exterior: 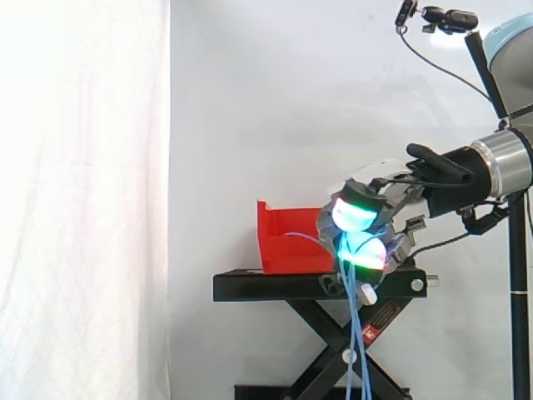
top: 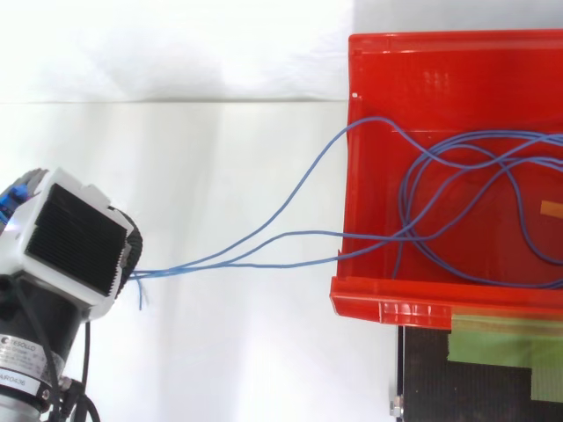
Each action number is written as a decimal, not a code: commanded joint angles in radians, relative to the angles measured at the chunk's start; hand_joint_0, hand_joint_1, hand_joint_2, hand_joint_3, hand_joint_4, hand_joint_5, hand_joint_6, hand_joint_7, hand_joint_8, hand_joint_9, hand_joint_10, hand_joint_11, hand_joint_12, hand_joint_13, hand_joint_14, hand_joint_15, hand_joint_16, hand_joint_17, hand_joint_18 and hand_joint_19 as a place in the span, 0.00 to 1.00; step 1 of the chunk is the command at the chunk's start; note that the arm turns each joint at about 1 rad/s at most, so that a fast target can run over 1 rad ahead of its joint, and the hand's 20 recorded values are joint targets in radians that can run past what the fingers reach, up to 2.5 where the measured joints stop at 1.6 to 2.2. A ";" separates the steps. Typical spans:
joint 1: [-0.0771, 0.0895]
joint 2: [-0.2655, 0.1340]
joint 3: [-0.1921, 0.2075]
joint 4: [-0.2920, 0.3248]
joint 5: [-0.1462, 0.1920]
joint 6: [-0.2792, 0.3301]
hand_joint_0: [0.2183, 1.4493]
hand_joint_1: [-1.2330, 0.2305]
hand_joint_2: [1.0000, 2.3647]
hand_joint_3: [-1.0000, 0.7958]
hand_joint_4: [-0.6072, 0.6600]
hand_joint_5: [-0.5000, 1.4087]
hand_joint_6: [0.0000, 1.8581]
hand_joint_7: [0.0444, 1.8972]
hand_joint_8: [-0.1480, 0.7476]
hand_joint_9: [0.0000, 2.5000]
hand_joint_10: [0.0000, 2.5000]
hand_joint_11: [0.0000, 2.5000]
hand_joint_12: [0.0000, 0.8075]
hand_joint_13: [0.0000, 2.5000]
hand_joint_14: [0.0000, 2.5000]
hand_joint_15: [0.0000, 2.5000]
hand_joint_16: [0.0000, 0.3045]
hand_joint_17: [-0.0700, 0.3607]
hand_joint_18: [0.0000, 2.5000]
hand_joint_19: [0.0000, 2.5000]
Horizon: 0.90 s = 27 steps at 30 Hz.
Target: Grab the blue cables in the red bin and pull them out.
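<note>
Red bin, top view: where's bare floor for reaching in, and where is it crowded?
Free: the strip of red bin floor between its top-of-view wall and the blue cables. Crowded: the middle and right, where loops overlap, and the left wall they cross toward the hand.

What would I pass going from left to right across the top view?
hand → blue cables stretched across the white gap → red bin, where the cables loop inside.

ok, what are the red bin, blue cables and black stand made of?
Red bin: glossy moulded plastic, judging by its sheen and thin walls. Blue cables: thin flexible wire, probably plastic-sheathed; they drape in loose loops. Black stand: likely painted metal, given bolted scissor struts.
</note>
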 commanded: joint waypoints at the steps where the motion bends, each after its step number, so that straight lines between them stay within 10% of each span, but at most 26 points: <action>1: 0.000 0.000 0.001 -0.001 -0.002 -0.003 0.56 0.33 0.00 0.00 0.46 0.70 0.49 0.32 0.34 0.46 0.84 0.58 0.34 0.51 0.35 0.63 0.13 0.36 0.37 0.32; 27: 0.002 0.000 0.001 -0.003 -0.011 -0.007 0.50 0.36 0.00 0.00 0.43 0.63 0.52 0.29 0.35 0.41 0.88 0.56 0.35 0.50 0.29 0.63 0.13 0.38 0.35 0.32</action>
